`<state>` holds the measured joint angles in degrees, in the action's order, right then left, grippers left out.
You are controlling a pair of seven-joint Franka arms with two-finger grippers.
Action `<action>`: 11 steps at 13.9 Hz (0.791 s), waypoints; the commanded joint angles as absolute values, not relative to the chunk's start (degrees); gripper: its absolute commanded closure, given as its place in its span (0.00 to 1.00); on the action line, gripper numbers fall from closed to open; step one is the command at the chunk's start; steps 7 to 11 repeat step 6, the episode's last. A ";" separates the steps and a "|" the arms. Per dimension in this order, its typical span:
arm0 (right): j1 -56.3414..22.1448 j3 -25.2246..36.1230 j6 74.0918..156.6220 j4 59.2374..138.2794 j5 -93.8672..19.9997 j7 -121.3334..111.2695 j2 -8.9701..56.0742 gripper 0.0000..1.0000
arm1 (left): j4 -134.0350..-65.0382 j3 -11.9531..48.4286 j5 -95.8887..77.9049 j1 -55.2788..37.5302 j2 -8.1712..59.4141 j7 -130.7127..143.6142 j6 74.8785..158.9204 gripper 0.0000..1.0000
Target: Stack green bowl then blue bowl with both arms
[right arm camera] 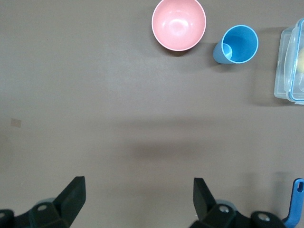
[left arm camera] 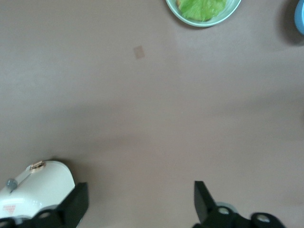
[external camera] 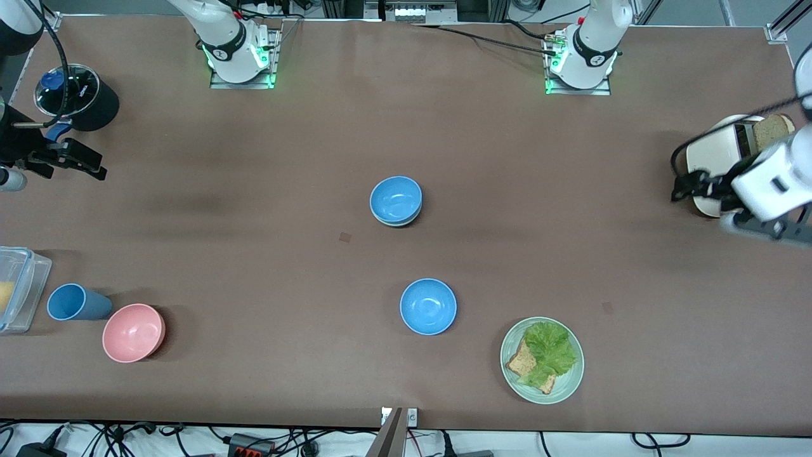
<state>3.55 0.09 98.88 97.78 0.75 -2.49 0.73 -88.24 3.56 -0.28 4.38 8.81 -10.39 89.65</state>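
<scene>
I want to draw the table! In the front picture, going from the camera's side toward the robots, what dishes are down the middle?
Plate of toast and lettuce → lone blue bowl → blue bowl stacked in a paler bowl.

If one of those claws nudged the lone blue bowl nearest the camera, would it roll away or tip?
The blue bowl sits upright on its base, so it would probably slide on the table rather than roll. Its smooth, plain walls look slippery. It seems light, likely plastic.

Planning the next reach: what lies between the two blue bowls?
Only bare table, seen in the front view, between the blue bowl nested on the green bowl and the lone blue bowl.
</scene>
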 commanded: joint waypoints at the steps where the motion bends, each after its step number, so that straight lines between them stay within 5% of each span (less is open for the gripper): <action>1: 4.22 -0.70 97.73 97.56 0.88 -2.29 0.00 0.00 | -92.90 1.67 -1.32 2.72 5.36 -9.14 91.84 0.00; 11: 4.31 -0.70 97.73 97.56 0.88 -2.29 0.00 0.00 | -92.90 1.32 -0.97 1.58 5.19 -3.25 92.20 0.00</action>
